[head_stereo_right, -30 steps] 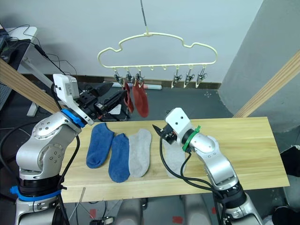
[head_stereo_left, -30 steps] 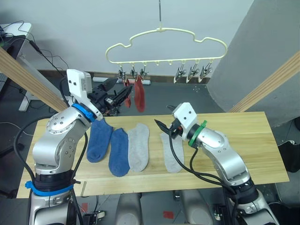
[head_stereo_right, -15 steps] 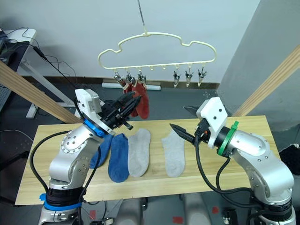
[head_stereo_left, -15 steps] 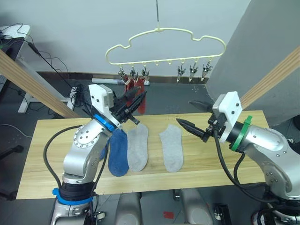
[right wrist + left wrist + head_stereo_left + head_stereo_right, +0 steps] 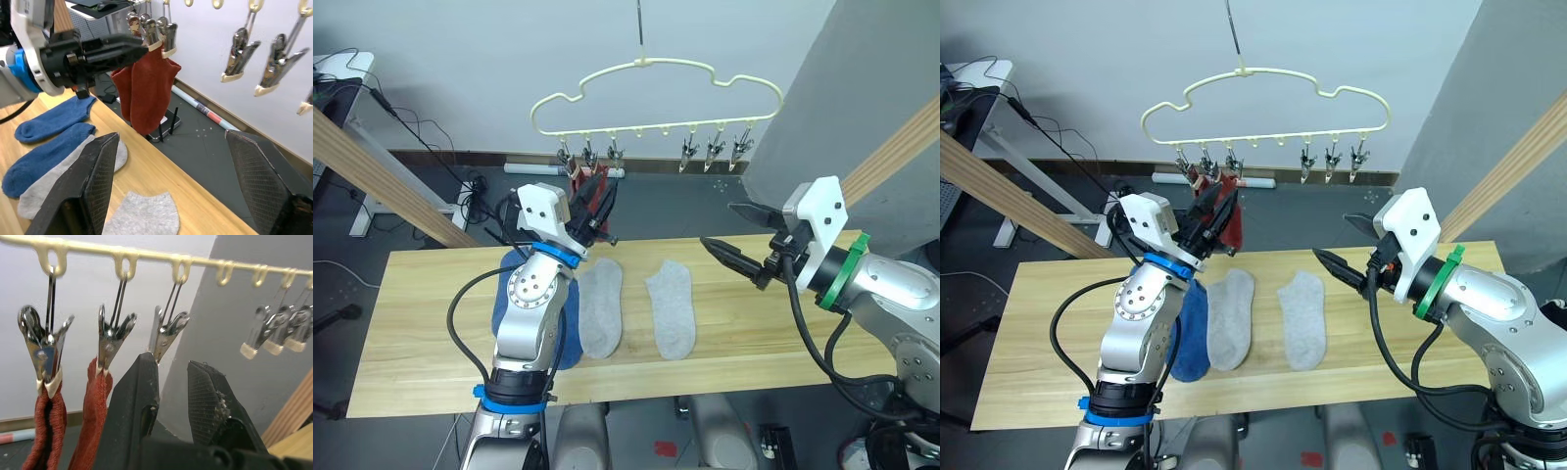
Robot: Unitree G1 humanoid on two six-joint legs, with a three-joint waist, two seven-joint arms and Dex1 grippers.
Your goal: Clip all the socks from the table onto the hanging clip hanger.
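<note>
Soft knit socks (image 5: 673, 308), matt wooden table (image 5: 431, 304), shiny metal clips (image 5: 111, 337).

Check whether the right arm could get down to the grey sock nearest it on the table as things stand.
Probably yes. The right gripper is open and empty, hovering above and just to the right of that grey sock, which lies flat and uncovered on the table, with nothing between them.

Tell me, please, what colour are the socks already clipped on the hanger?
Rust red: both hung socks on the hanger, best seen in the right wrist view.
</note>
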